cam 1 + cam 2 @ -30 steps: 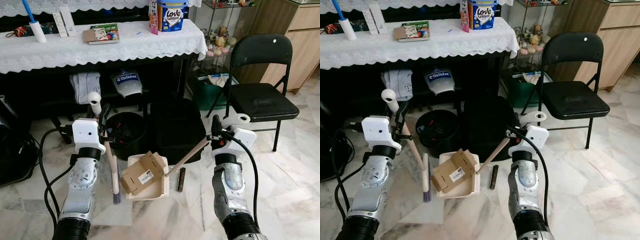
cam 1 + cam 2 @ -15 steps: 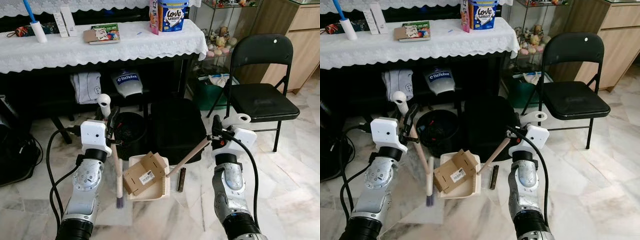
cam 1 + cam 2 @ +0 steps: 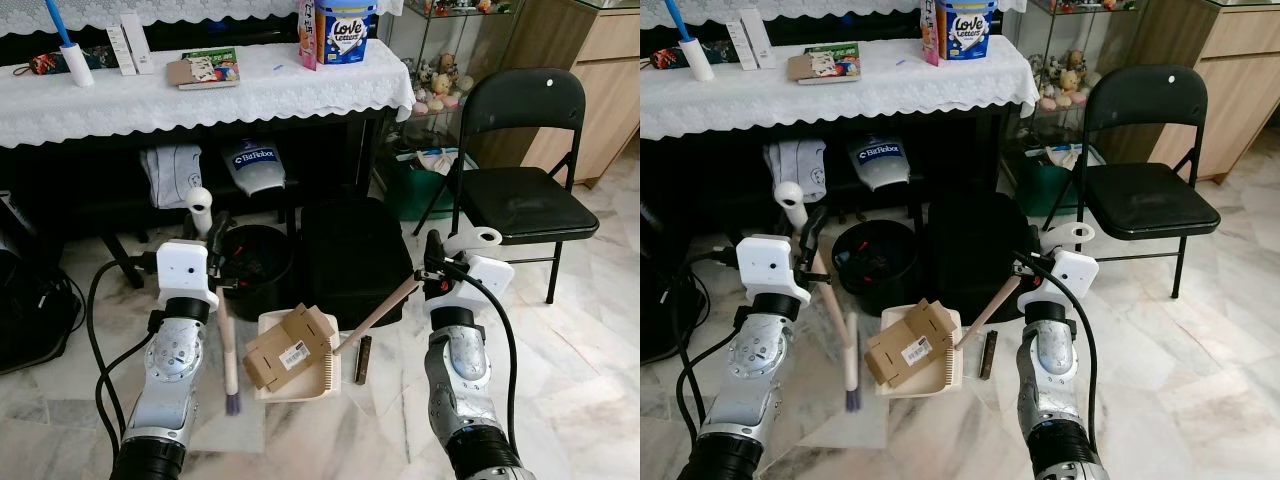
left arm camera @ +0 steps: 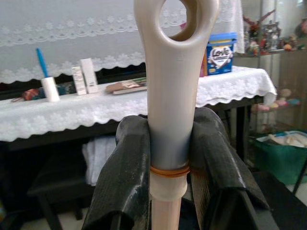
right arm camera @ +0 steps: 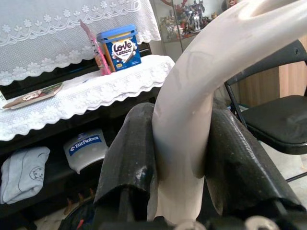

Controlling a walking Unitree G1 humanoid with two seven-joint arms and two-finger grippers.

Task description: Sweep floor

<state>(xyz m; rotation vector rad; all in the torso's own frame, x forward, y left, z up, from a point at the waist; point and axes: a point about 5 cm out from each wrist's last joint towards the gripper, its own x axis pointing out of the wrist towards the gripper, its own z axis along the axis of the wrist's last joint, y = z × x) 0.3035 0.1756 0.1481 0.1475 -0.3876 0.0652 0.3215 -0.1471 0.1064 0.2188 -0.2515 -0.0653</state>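
**K:** Left gripper [image 3: 216, 243] is clamped on the cream plastic handle of the long-handled broom [image 3: 227, 340]; the wrist view shows both black fingers [image 4: 126, 163] pinching it just under the hanging loop. Right gripper [image 3: 432, 262] is closed the same way on the cream long handle of the dustpan [image 3: 378, 312].

**M:** Where's the load?

**K:** A brown cardboard box piece with a white barcode label [image 3: 288, 346] is sitting in the cream dustpan tray [image 3: 322, 377], on the white marble floor [image 3: 560, 370]. The broom hangs upright just left of the tray, purple bristles down at the floor. A dark flat strip [image 3: 363, 358] lies on the floor just right of the tray, not collected.

**M:** Step in hand?

**K:** Looks like late collection. The cardboard is in but sits high and overhangs the tray edge, so I'd call it unsecured.

**M:** How to do it well?

**K:** Keep the pan lip flat on the floor, hold the right arm steady. Bring the bristles in low against the cardboard's near edge and push it deeper. Short strokes; a hard one could flip it over the back wall. Then do the strip.

**M:** Hazards?

**K:** The round black bin [image 3: 252, 262] and the black case [image 3: 352, 255] stand close behind, under the lace-covered table [image 3: 200, 95]. Little room to swing.
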